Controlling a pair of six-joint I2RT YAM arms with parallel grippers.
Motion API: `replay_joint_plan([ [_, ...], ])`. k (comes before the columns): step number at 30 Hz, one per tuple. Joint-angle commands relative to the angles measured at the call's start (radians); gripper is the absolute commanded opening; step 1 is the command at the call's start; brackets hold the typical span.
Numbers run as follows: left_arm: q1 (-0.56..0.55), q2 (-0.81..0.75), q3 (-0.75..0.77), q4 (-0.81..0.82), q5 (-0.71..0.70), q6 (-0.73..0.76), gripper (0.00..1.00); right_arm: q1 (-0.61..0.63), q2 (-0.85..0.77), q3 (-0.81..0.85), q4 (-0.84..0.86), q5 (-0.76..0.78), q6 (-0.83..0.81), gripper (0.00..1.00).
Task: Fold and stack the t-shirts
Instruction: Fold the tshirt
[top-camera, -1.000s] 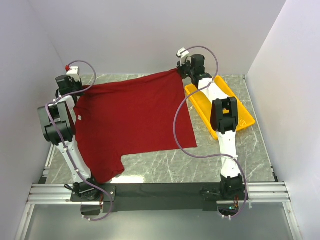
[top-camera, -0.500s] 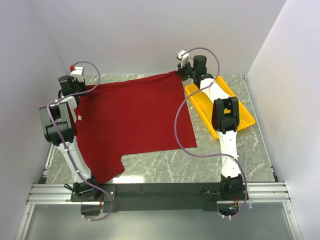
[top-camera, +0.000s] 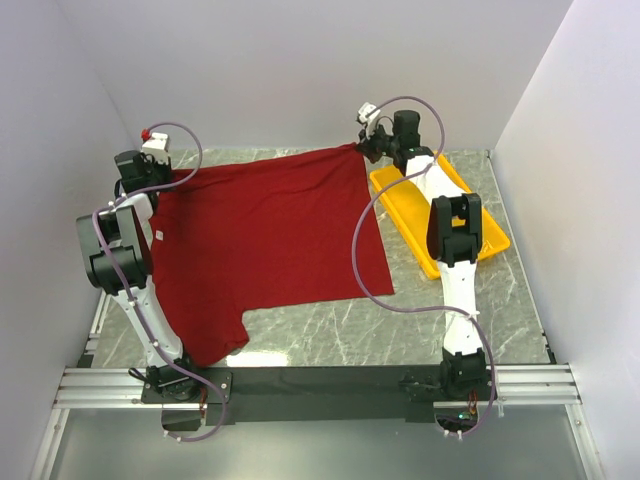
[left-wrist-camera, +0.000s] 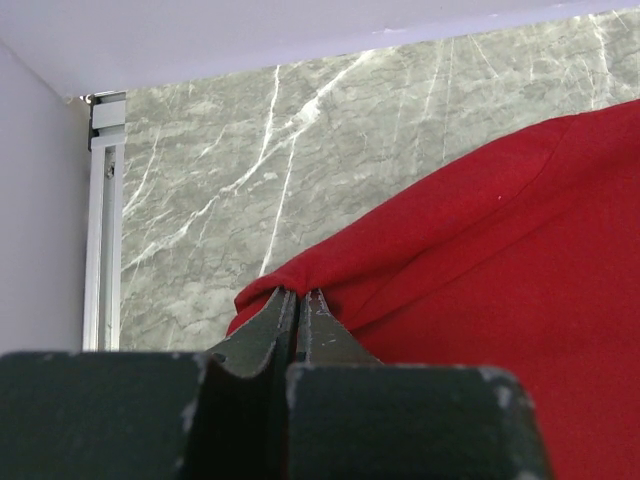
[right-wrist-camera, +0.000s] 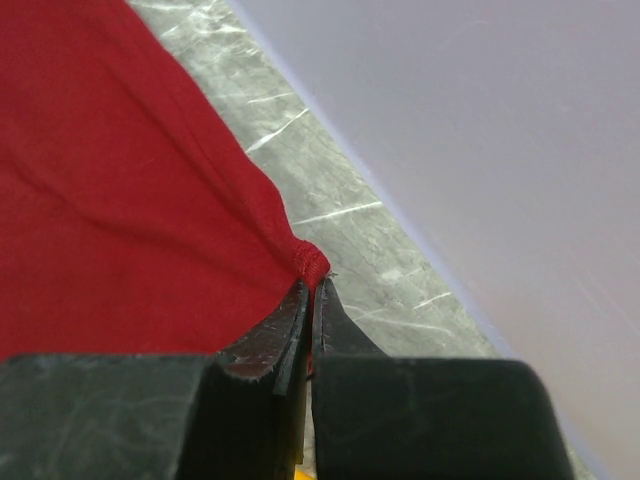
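Note:
A dark red t-shirt (top-camera: 265, 240) is stretched out between both arms over the grey marble table (top-camera: 420, 330), its near part lying on the table. My left gripper (top-camera: 160, 178) is shut on the shirt's far left corner; in the left wrist view its jaws (left-wrist-camera: 297, 297) pinch a bunched fold of the red cloth (left-wrist-camera: 500, 260). My right gripper (top-camera: 362, 146) is shut on the far right corner; in the right wrist view (right-wrist-camera: 312, 285) the hemmed edge sits between the closed jaws, with the cloth (right-wrist-camera: 110, 200) spreading away to the left.
A yellow tray (top-camera: 490, 235) lies at the back right of the table, under the right arm. White walls close in the back and both sides. A metal rail (top-camera: 320, 385) runs along the near edge, and another (left-wrist-camera: 102, 220) runs along the left.
Both grippers have barely moved, and the shirt's far edge looks much the same. The grips are unchanged.

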Motion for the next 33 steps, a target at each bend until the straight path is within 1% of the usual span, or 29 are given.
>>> replay_joint_plan([
  [1,0.005,-0.053,-0.013,0.044,0.037,0.018,0.01,-0.001,0.003,0.038,-0.019,-0.046,-0.093,0.0],
  [3,0.005,-0.053,-0.01,0.038,0.029,0.03,0.01,-0.001,-0.006,0.028,-0.036,-0.052,-0.118,0.0],
  [6,0.005,-0.052,-0.002,0.041,-0.006,0.034,0.01,-0.004,-0.028,-0.006,-0.01,-0.065,-0.115,0.0],
  [8,0.005,-0.047,0.004,0.05,-0.055,0.018,0.01,-0.003,-0.026,-0.003,0.017,-0.049,-0.086,0.0],
  [9,0.005,-0.046,0.005,0.069,-0.101,0.012,0.01,-0.003,-0.025,0.009,0.028,-0.04,-0.049,0.0],
  [11,0.005,-0.041,0.01,0.083,-0.126,0.001,0.01,-0.004,-0.019,0.014,0.069,-0.014,-0.01,0.0],
  [13,0.003,-0.024,0.039,0.072,-0.162,-0.005,0.01,-0.001,-0.013,0.028,0.071,-0.002,0.028,0.0],
  [15,0.003,-0.009,0.059,0.067,-0.159,-0.009,0.01,0.003,-0.003,0.041,0.096,0.011,0.034,0.0],
  [21,-0.01,0.026,0.079,0.087,-0.124,-0.017,0.01,0.013,0.0,0.032,0.079,-0.005,-0.022,0.0],
  [26,-0.015,0.019,0.064,0.087,-0.115,0.015,0.01,0.013,-0.039,-0.031,0.079,-0.035,-0.087,0.0],
  [33,-0.009,0.006,0.052,0.087,-0.112,0.024,0.01,0.003,-0.029,-0.011,0.037,-0.025,-0.115,0.0],
])
